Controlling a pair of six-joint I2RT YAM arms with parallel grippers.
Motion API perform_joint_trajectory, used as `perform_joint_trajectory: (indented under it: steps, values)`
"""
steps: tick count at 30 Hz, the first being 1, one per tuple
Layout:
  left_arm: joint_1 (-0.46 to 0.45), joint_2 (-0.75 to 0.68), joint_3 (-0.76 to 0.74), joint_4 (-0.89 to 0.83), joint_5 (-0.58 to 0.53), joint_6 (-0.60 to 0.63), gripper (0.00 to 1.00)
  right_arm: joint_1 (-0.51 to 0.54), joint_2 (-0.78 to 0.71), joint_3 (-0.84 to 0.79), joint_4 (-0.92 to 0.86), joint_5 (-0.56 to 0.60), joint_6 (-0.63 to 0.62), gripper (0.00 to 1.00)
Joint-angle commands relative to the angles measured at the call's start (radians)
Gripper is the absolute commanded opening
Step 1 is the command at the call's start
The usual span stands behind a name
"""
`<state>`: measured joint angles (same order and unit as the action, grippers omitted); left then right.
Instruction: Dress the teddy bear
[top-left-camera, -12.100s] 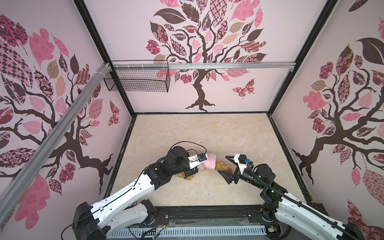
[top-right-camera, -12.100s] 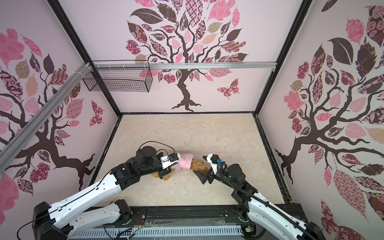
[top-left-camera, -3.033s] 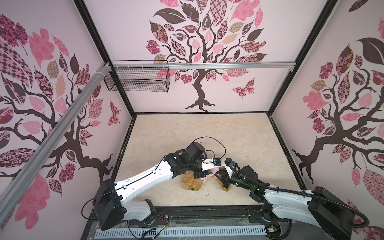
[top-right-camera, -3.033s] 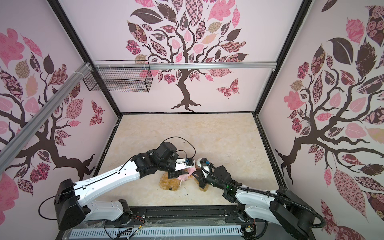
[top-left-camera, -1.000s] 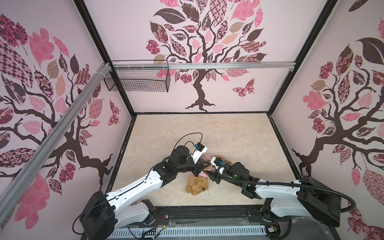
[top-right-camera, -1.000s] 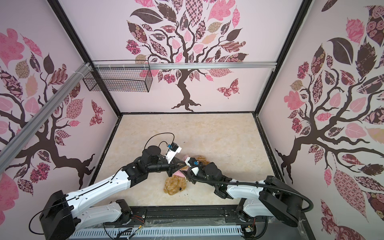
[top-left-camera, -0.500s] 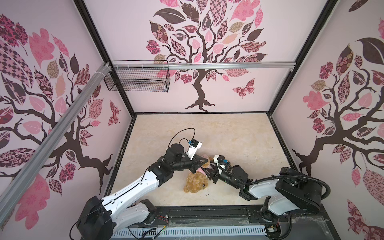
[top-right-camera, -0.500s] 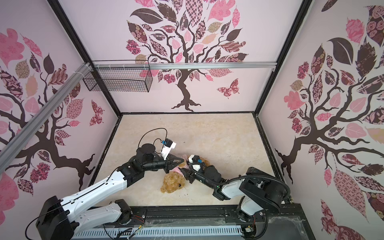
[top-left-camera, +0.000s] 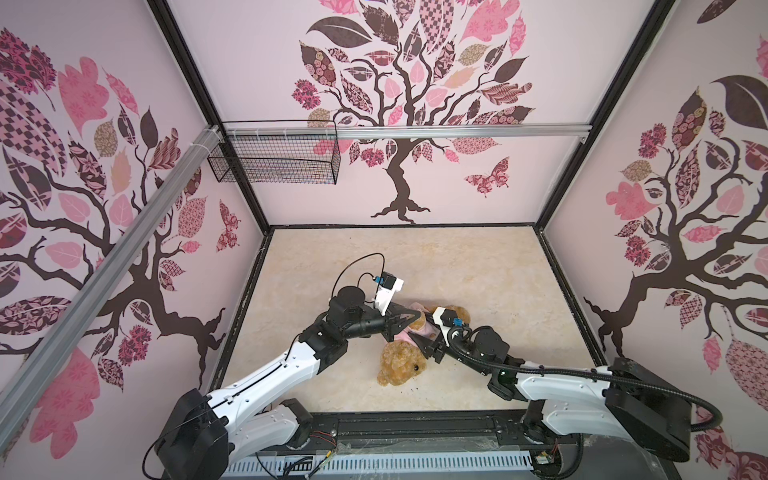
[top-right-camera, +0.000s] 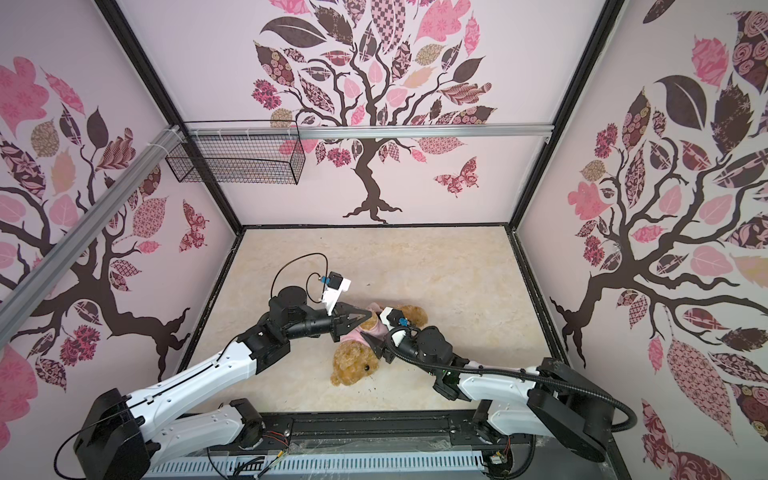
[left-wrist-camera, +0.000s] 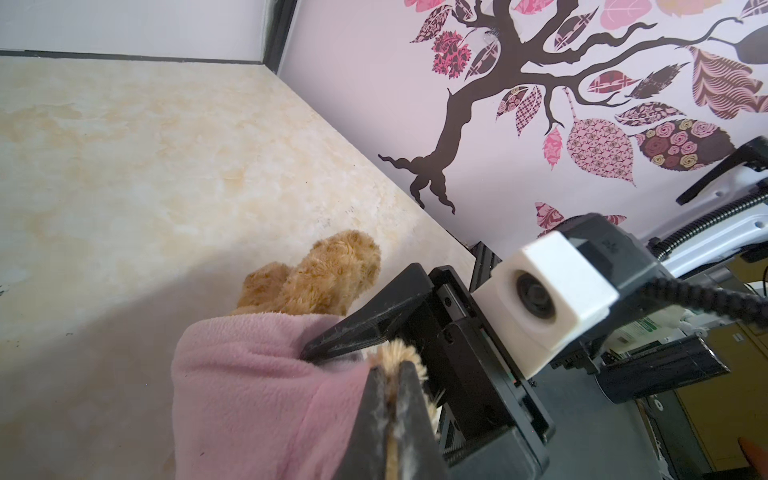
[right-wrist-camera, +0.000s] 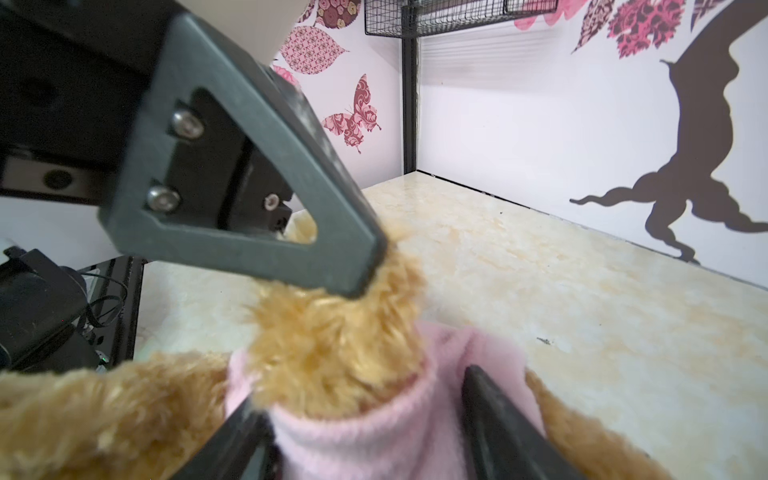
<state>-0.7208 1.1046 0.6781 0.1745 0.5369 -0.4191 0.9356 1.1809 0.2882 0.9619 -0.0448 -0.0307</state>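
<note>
Two grippers at the bear. Left gripper (left-wrist-camera: 392, 370): clenched tight on the furry arm of the teddy bear (top-left-camera: 401, 365), just outside the cuff of the pink shirt (top-left-camera: 409, 328). Right gripper (right-wrist-camera: 365, 399): spread apart on both sides of that sleeve, grasping nothing. Bear: lying on the beige table (top-left-camera: 457, 266) between both arms, head toward the robot bases.

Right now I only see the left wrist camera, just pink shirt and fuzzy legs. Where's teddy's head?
Observer: In both top views the teddy bear has its head at the near end, closest to the arms' bases, one dark eye showing.
Operator: Is his arm through the sleeve?
Observer: Yes; the right wrist view shows his arm poking out of the pink shirt sleeve.
Operator: And the other end effector?
Observer: The right end effector has its fingers apart, one each side of that sleeve.
</note>
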Motion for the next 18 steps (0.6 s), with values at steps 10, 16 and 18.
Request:
perform_joint_trajectory:
  steps: [10,16,18]
  values:
    - [-0.028,0.029,-0.015,0.08,0.053,-0.01,0.0,0.0,0.046,0.069,-0.004,-0.084,-0.149,0.65]
    - [-0.035,0.035,-0.013,0.082,0.064,-0.009,0.0,-0.001,0.065,0.072,0.017,-0.058,-0.137,0.55]
    - [-0.034,0.024,-0.007,0.083,0.07,-0.01,0.0,-0.011,0.109,0.049,0.046,-0.02,-0.102,0.51]
